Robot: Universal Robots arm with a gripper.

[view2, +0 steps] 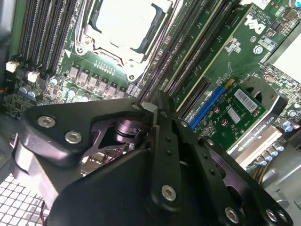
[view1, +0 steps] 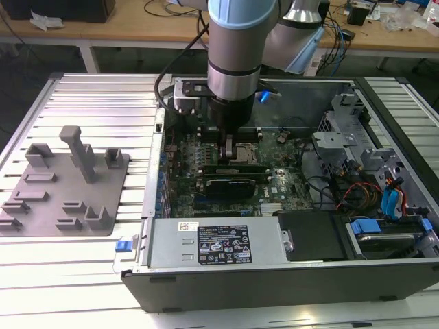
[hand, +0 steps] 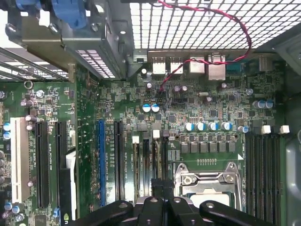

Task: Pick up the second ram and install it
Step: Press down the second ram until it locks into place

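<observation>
My gripper (view1: 228,152) is down inside the open computer case, its fingertips just beside the CPU socket (view1: 245,147). In both wrist views the gripper (view2: 150,109) (hand: 159,184) is shut, its two black fingers pressed together over the row of dark memory slots (hand: 149,155) that runs along the socket (hand: 209,183). The second ram is hidden. I cannot tell it apart from the slots under the fingertips, nor whether it sits between the fingers.
A black expansion card (view1: 236,185) lies just beyond the slots, toward the power supply (view1: 216,243). The grey holder tray (view1: 41,205) sits on the slatted table at the exterior view's left. Drive cages and cables (view1: 357,178) crowd the case's right side.
</observation>
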